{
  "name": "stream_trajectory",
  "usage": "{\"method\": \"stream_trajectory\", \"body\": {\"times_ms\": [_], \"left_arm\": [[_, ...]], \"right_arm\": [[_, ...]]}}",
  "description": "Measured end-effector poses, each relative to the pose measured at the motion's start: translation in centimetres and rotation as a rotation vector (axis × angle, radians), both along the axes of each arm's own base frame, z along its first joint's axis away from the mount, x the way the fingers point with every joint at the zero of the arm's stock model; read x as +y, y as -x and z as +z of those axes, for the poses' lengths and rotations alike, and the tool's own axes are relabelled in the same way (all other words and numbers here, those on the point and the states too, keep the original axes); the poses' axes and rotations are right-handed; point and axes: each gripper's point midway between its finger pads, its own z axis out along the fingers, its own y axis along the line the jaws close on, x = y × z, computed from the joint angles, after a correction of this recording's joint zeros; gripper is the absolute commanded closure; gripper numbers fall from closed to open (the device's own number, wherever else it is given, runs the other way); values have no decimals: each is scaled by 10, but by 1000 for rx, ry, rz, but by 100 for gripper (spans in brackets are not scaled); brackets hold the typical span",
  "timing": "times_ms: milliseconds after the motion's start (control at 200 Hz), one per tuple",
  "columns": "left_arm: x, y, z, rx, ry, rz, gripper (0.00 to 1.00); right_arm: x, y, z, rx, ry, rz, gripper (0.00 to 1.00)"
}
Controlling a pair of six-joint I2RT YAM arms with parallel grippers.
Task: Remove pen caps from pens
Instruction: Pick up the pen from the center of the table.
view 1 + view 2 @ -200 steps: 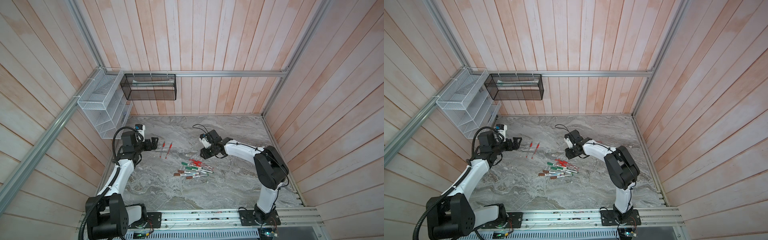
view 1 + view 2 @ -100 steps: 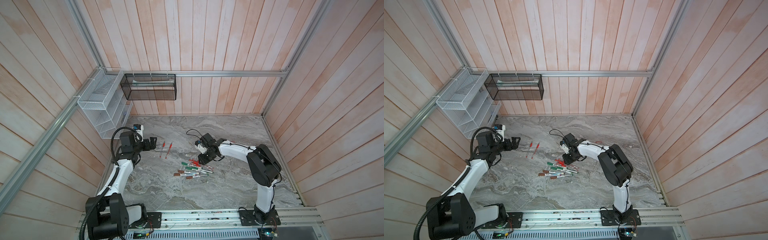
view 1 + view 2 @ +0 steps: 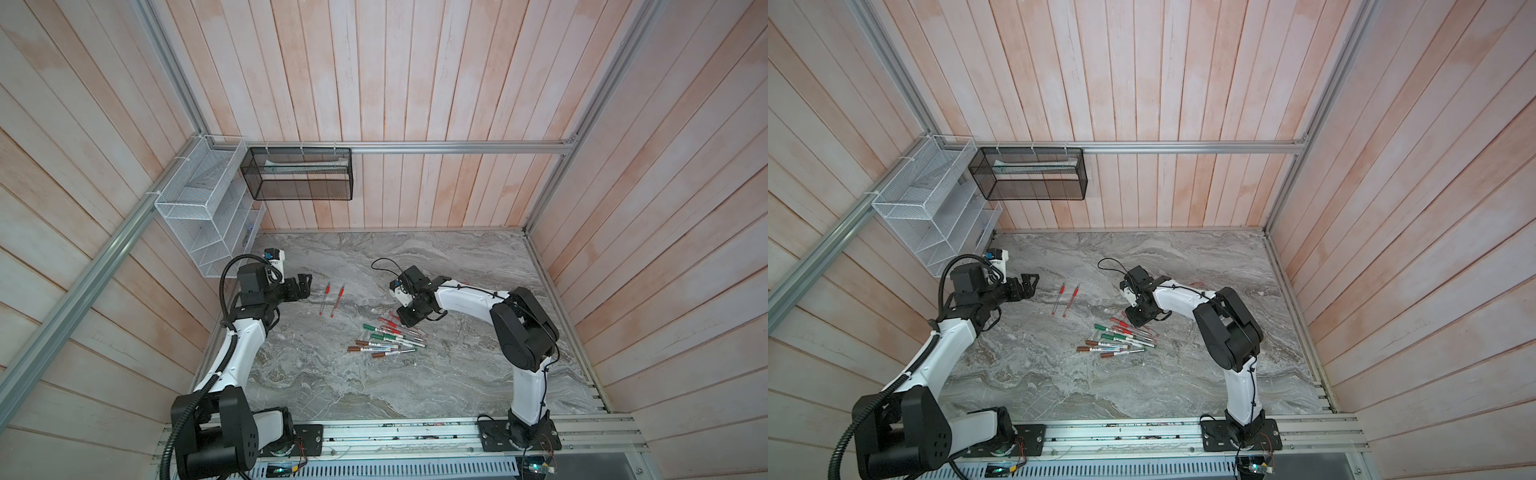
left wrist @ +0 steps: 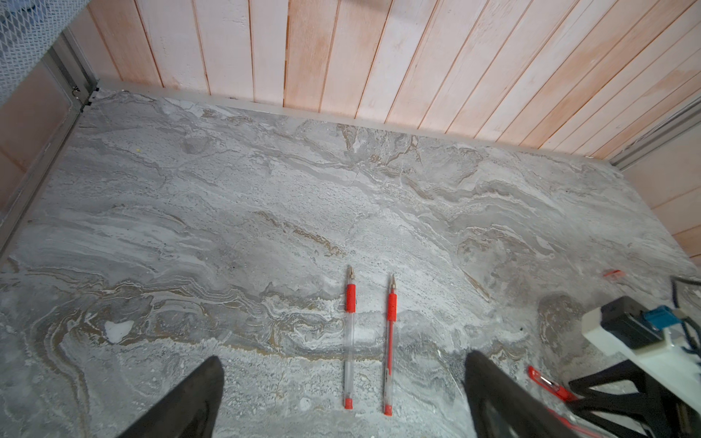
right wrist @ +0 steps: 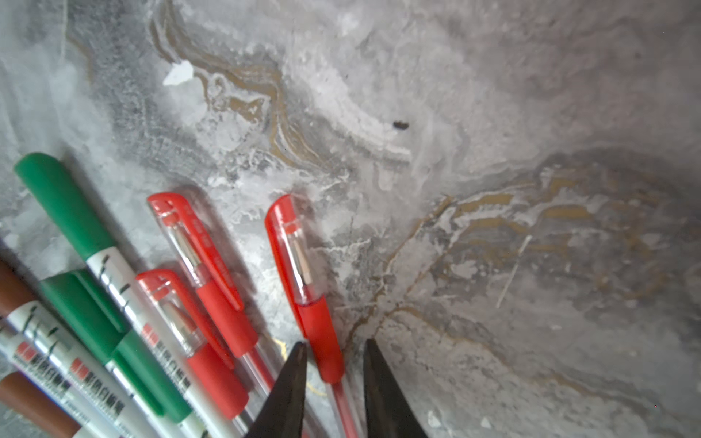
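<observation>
While your left arm sits as it did a second ago, the right arm has swung in and dropped from open table (image 3: 415,386) onto the far edge of the pen pile (image 3: 386,338).

- Right gripper (image 5: 333,343): jaws drawn narrow, astride one red pen (image 5: 320,333) at its rubber grip, just below the cap (image 5: 292,250), which is still on. A gap shows between the pen and one fingertip (image 5: 373,364). The other fingertip sits hard against it or nearly so; you cannot tell which. Not clamped yet.
- Left gripper (image 3: 307,286): spread wide, holding nothing, well above the table.
- Two uncapped red pens (image 4: 349,337) lie side by side, parallel, just ahead of the left gripper and well apart from the pile. Both top views show them.
- Two more capped red pens, green-capped markers (image 5: 64,204) and brown-capped markers (image 5: 15,292) lie beside the straddled pen, fanned out and touching one another.

Hard to read:
- The right fingertips are hidden under the wrist in both top views.
- The right wrist view cuts every pen off partway and blurs toward the markers.
- A small red piece (image 4: 612,273) lies alone on the table, too small to name.
</observation>
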Motion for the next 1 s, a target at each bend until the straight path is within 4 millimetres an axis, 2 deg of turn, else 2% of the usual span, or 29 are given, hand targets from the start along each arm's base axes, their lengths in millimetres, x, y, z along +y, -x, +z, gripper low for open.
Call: {"method": "stream_trajectory", "body": {"times_ms": [290, 405, 575, 640, 710, 835, 920, 1000], "left_arm": [[-2, 0, 0, -1, 6, -8, 0], [-2, 0, 0, 0, 11, -9, 0], [-8, 2, 2, -2, 31, -38, 0], [-14, 3, 6, -3, 54, -68, 0], [-22, 2, 19, -16, 77, -110, 1], [-47, -9, 63, -85, 110, -218, 1], [-70, -16, 91, -137, 126, -304, 1], [-91, -19, 110, -165, 165, -371, 1]], "right_arm": [[0, -15, 0, -53, 26, -4, 93], [-2, -20, 0, -65, 27, -10, 95], [-18, -35, 4, -72, 22, -65, 99], [-26, -44, 14, -75, -13, -111, 99], [-32, -58, 41, -106, -92, -171, 99], [-42, -81, 122, -240, -338, -290, 99], [-51, -85, 176, -328, -520, -352, 100], [-54, -79, 209, -378, -680, -387, 100]]}}
